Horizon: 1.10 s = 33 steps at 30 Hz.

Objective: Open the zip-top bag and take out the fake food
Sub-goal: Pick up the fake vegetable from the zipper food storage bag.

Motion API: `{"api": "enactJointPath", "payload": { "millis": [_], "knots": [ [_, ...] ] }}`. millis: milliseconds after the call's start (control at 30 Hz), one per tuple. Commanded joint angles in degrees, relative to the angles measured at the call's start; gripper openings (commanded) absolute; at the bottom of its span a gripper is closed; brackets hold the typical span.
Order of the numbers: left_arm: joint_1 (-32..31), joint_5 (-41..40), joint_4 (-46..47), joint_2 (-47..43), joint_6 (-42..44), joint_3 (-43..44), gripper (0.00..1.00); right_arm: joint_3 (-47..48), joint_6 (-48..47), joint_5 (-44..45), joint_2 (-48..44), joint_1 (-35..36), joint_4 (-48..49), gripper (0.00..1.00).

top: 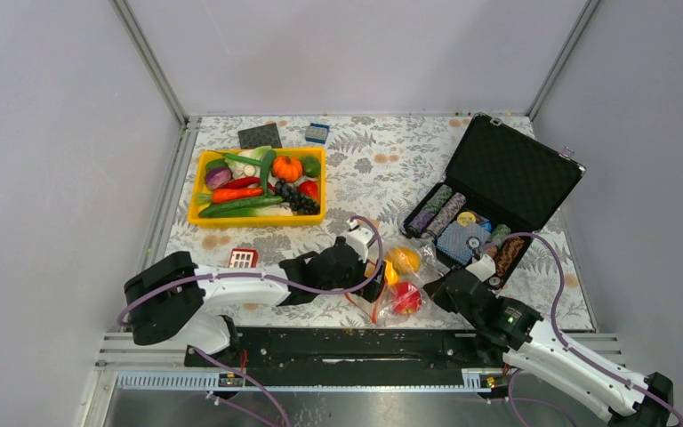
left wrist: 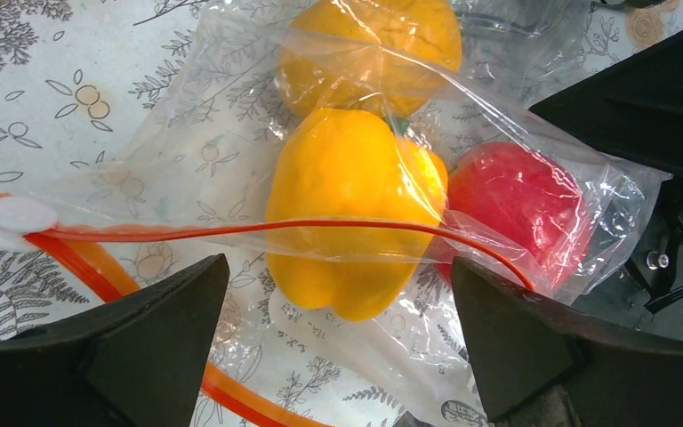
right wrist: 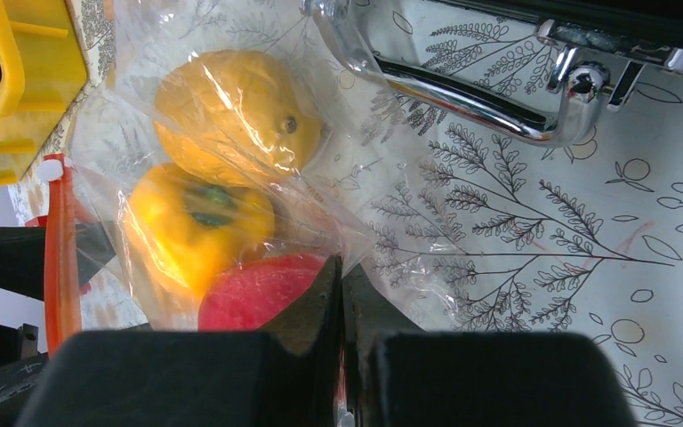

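The zip-top bag lies on the patterned table between my two grippers. Its red-orange zip strip is parted, with one half arching over the mouth and the other flat on the table. Inside the bag is fake food: a yellow bell pepper, a yellow-orange round fruit and a red apple. My left gripper stands open at the bag's mouth, a finger on each side of the pepper and nothing between them. My right gripper is shut on the bag's clear plastic next to the apple.
A yellow tray of vegetables stands at the back left. An open black case with poker chip rolls sits at the right, its chrome handle close to the bag. A small red-and-white block lies just behind my left arm.
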Motion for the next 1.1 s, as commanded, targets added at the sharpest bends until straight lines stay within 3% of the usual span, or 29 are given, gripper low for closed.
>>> {"api": "enactJointPath", "payload": {
  "millis": [0, 700, 800, 1067],
  "knots": [
    [-1.09, -0.46, 1.74, 1.28, 1.10, 3.29, 0.99, -0.23, 0.87, -0.06, -0.24, 0.19, 0.63, 0.00],
    [-2.31, 0.51, 0.67, 7.87, 2.77, 6.22, 0.98, -0.23, 0.86, -0.37, -0.31, 0.15, 0.60, 0.00],
    [-2.36, -0.09, 0.64, 8.25, 2.42, 6.20, 0.95, -0.23, 0.76, -0.39, -0.32, 0.19, 0.69, 0.00],
    [-2.33, -1.02, -1.98, 7.19, 1.53, 7.08, 0.74, -0.57, 0.93, -0.25, -1.03, 0.19, 0.65, 0.00]
  ]
}}
